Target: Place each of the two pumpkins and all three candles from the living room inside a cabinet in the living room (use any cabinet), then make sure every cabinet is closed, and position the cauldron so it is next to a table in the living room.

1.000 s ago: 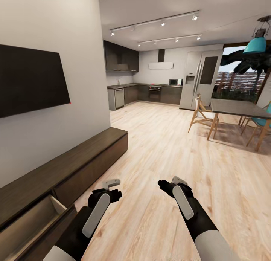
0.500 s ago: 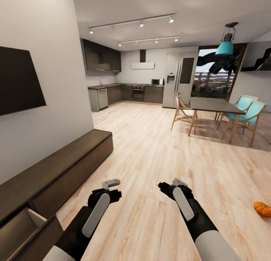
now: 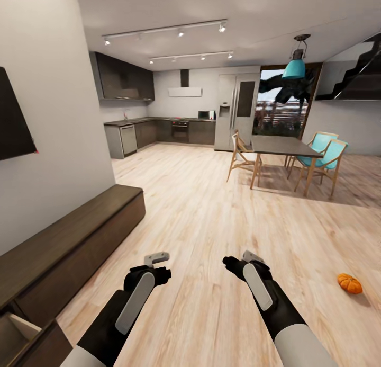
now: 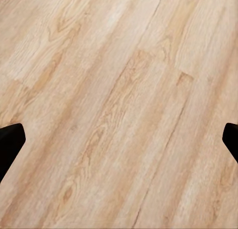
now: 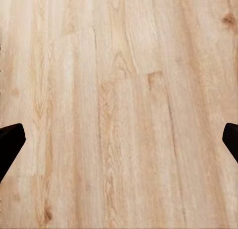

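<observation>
An open-plan room with pale wood floor (image 3: 211, 218) is seen, a kitchen at the far end. One dining desk (image 3: 283, 145) stands at two o'clock with three chairs around it. One orange pumpkin (image 3: 350, 283) lies on the floor at four o'clock. One cabinet (image 3: 69, 240) runs along the wall at nine o'clock, one drawer (image 3: 21, 332) pulled open. The left gripper (image 4: 119, 140) and right gripper (image 5: 119, 140) are held over bare floor, fingers spread wide, nothing gripped.

- Left arm (image 3: 114, 319): glossy black forearm shell, pale grey oblong inlay panel, white upper segment.
- Right arm (image 3: 275, 309): matching black shell, grey inlay, white upper segment.
- Wrist ends: small light-grey brackets.
</observation>
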